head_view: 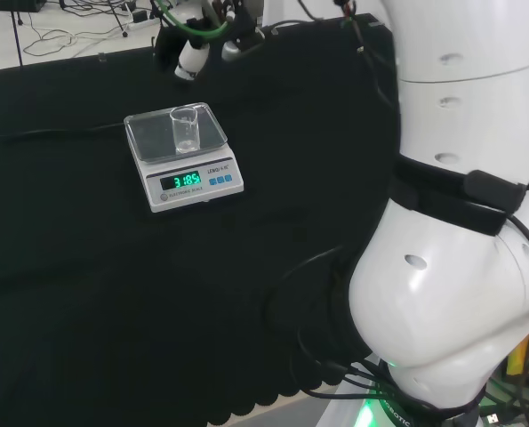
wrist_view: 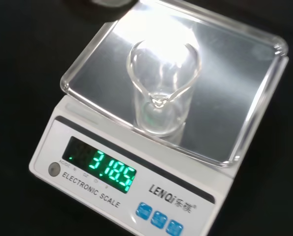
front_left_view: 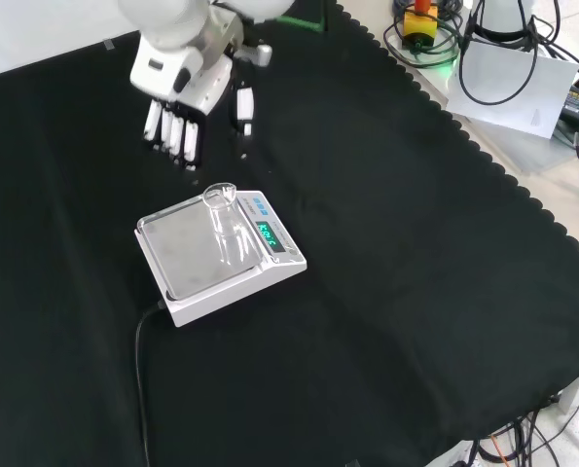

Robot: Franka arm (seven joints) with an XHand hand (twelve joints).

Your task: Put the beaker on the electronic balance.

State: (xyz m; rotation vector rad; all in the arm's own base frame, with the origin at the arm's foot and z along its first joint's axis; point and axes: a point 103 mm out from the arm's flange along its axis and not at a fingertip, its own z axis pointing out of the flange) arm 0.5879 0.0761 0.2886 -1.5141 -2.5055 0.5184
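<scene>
One beaker (front_left_view: 228, 226) stands upright on balance (front_left_view: 216, 255) pan nr display edge, hand (front_left_view: 177, 122) w/ fingers straight, close together & holding nothing; risk: stray arm swing could tip it.

Head view: hand (head_view: 191, 60) at far edge of worktop, mostly cut off by frame top; finger posture not readable there. Beaker (head_view: 185, 129) contents cannot be told (clear glass against a reflective pan). Wrist view: electronic balance (wrist_view: 136, 187) base cropped at frame bottom; blurred white patch on the pan (wrist_view: 225, 73) masks the beaker rim.
</scene>
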